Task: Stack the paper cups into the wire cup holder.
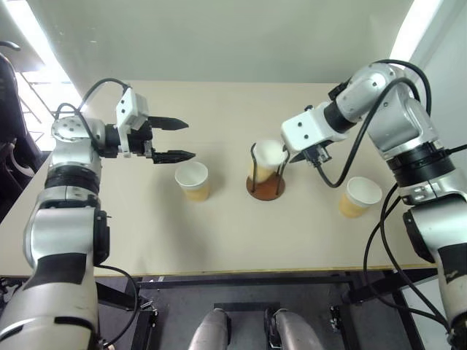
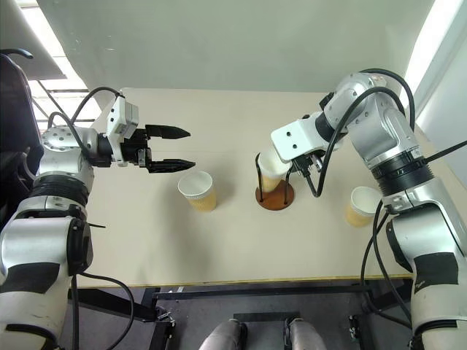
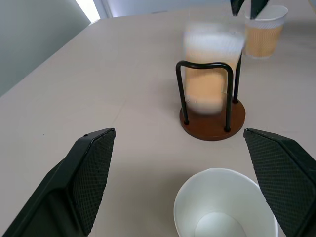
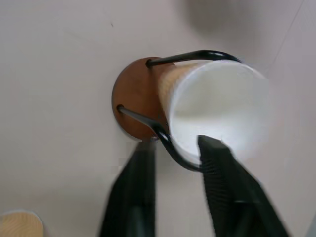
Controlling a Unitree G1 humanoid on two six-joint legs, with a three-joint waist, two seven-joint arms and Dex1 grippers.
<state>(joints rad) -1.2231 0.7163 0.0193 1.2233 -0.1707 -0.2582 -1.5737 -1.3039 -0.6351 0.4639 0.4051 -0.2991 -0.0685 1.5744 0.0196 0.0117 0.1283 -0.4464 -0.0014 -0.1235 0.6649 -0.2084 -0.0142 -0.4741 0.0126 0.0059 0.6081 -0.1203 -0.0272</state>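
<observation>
Beige table [image 1: 219,240] — pale wall [image 1: 219,36] behind

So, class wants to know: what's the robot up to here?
It is stacking paper cups. The right gripper is at the rim of one cup sitting in the wire holder, just letting it go. The left gripper hovers open above a second cup. A third cup waits on the table.

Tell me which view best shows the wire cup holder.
The left wrist view: the wire cup holder shows its round brown base and both black loops side-on, a paper cup between them. The right wrist view looks down on it; the eye views show it small.
</observation>
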